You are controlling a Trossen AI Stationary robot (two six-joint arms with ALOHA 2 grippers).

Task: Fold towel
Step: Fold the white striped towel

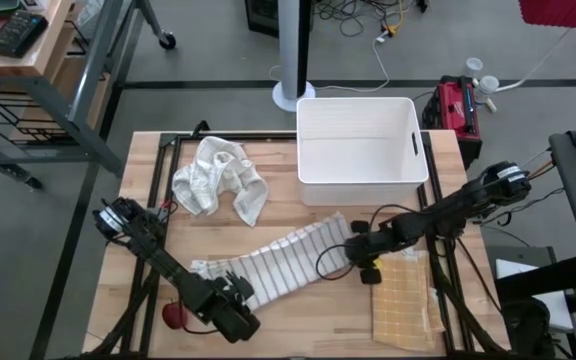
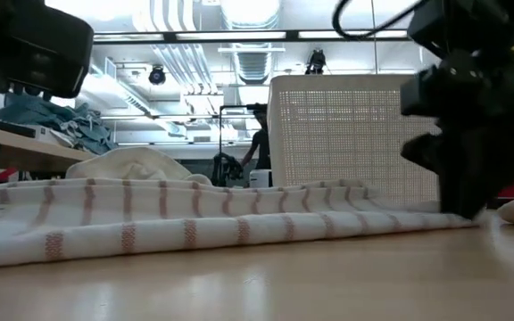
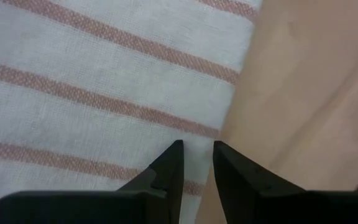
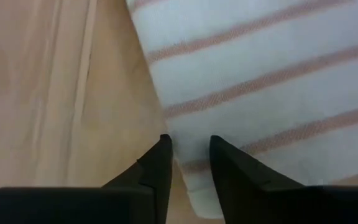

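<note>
Towel: the striped towel (image 1: 278,262) lies flat on the table (image 1: 278,210), its long axis running diagonally from near-left up toward the white bin (image 1: 360,140).
Left gripper: the left gripper (image 3: 197,158) is down at the near-left end, fingers narrowly parted and straddling the edge, not clamped yet.
Right gripper: the right gripper (image 4: 188,152) is at the opposite end, fingers likewise narrow over the hem.
Key relation: one arm per short end, so I'd guess the fold runs end to end.

white bin (image 1: 363,150), crumpled cloth (image 1: 218,180), yellow cloth (image 1: 403,305)
</note>
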